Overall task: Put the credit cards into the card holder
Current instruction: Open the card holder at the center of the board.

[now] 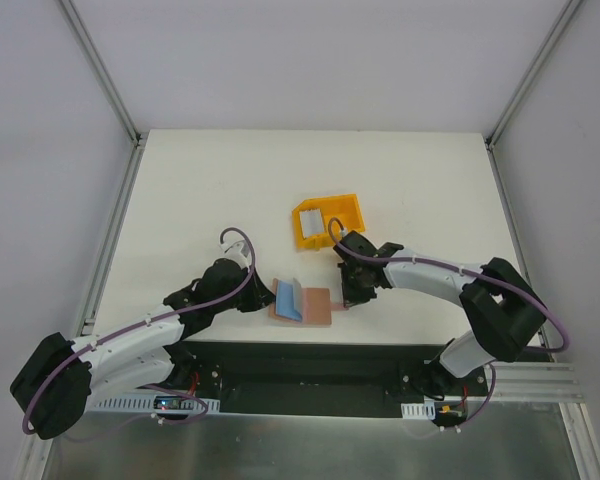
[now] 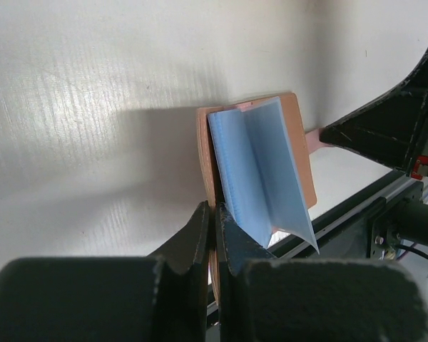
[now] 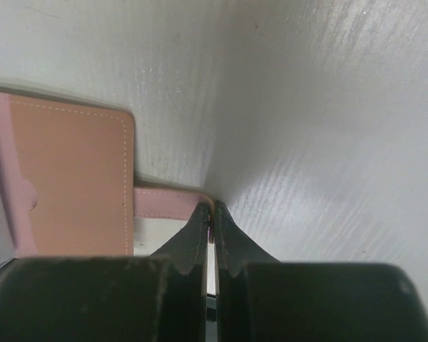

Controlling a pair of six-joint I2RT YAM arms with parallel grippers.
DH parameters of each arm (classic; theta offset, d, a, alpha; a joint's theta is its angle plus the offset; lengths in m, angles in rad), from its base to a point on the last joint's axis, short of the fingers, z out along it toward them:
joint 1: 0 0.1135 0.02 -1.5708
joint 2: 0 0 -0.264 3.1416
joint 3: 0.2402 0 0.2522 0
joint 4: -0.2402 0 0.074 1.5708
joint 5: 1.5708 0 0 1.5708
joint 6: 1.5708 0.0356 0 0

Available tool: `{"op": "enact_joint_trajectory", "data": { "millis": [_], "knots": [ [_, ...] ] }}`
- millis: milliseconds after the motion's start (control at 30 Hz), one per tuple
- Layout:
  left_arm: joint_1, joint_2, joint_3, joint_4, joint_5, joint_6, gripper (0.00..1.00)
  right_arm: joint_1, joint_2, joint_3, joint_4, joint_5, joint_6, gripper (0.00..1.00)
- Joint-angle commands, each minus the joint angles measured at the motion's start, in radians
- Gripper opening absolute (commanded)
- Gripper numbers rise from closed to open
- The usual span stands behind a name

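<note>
Left tool (image 2: pixel 214 214) clamps the holder (image 2: pixel 303 135) cover; right tool (image 3: pixel 211 211) pinches its tab (image 3: pixel 164 203). Pull gently apart, so the sleeves (image 2: pixel 260 171) ahead of the left tool lie open.

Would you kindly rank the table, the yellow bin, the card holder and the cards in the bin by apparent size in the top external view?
1. table
2. yellow bin and open card holder: nearly alike, so unranked
3. cards in the bin

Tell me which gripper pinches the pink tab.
The right gripper, shut on the tab; the left gripper clamps the opposite cover of the card holder.
</note>
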Motion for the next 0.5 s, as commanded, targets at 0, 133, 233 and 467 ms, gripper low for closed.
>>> {"op": "enact_joint_trajectory", "data": {
  "millis": [0, 133, 233, 467],
  "knots": [
    [0.006, -0.005, 0.038, 0.015, 0.014, 0.033, 0.00, 0.006, 0.008, -0.015, -0.030, 0.069, 0.003, 0.01],
    [0.006, -0.005, 0.041, 0.015, 0.019, 0.037, 0.00, 0.020, 0.022, -0.001, -0.048, 0.086, 0.001, 0.02],
    [0.006, -0.006, 0.042, 0.017, 0.021, 0.043, 0.00, 0.023, -0.012, 0.002, -0.021, 0.054, -0.001, 0.07],
    [0.006, -0.008, 0.055, 0.014, 0.030, 0.063, 0.00, 0.021, -0.119, 0.091, -0.016, 0.022, -0.005, 0.33]
  ]
}}
